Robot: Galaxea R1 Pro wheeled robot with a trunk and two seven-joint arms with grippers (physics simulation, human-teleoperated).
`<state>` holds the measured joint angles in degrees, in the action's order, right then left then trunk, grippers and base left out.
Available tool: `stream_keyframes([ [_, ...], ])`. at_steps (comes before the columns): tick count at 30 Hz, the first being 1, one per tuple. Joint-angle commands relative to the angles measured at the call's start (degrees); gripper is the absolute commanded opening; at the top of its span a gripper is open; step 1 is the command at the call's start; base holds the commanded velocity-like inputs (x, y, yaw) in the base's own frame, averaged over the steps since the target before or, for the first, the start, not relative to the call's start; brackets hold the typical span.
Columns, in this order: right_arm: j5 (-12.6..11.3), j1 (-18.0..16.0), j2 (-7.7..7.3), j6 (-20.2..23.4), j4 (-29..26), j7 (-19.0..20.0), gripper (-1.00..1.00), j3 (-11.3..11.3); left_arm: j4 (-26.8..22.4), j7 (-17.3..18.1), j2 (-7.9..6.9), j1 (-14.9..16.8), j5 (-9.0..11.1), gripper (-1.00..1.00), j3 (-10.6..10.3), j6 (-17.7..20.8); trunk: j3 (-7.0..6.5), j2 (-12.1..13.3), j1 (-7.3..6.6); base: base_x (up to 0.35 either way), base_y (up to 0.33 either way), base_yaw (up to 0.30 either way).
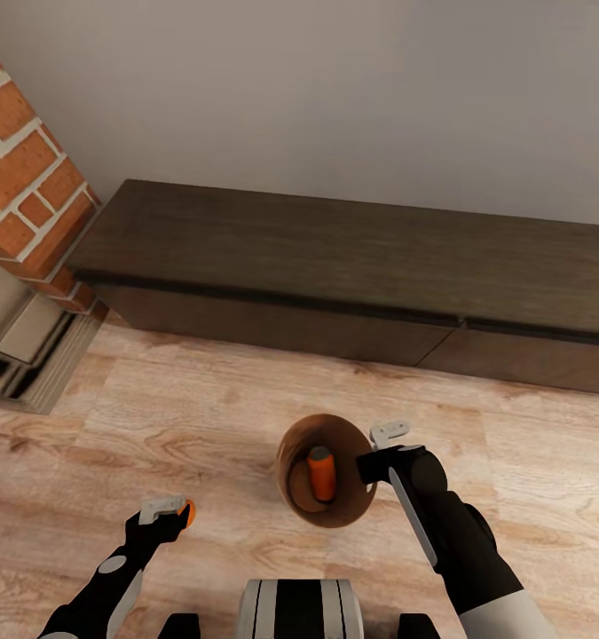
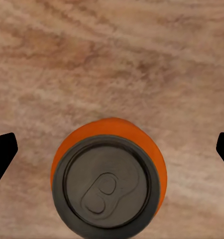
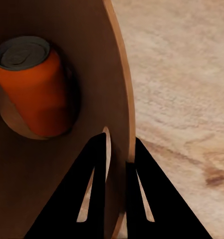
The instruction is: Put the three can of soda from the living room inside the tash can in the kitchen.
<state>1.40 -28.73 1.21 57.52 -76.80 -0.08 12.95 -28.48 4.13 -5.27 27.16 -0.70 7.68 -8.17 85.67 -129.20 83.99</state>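
The right end effector pinches the bin rim, one orange can inside. The left end effector grips another can; next, dropping it in.

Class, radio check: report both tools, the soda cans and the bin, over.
Right tool clamped on round copper-brown bin's rim, orange soda can inside. Left tool open over second orange can. Nothing in the way.
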Motion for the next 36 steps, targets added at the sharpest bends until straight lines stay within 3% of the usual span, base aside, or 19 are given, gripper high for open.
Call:
stream_keyframes([
  [1, -1.56, -0.01, 0.02, -0.04, -0.02, 0.79, -1.00, -0.05, 0.00, 0.00, 0.00, 0.00, 0.00, 1.00, 0.00, 0.00, 0.00, 0.00, 0.00, 0.000, 0.000, 0.000],
  [36, -1.57, -0.01, 0.02, -0.04, -0.02, 0.79, -1.00, -0.08, 0.00, 0.00, 0.00, 0.00, -0.01, 1.00, -0.03, 0.00, 1.94, 0.00, 0.00, 0.000, 0.000, 0.000],
])
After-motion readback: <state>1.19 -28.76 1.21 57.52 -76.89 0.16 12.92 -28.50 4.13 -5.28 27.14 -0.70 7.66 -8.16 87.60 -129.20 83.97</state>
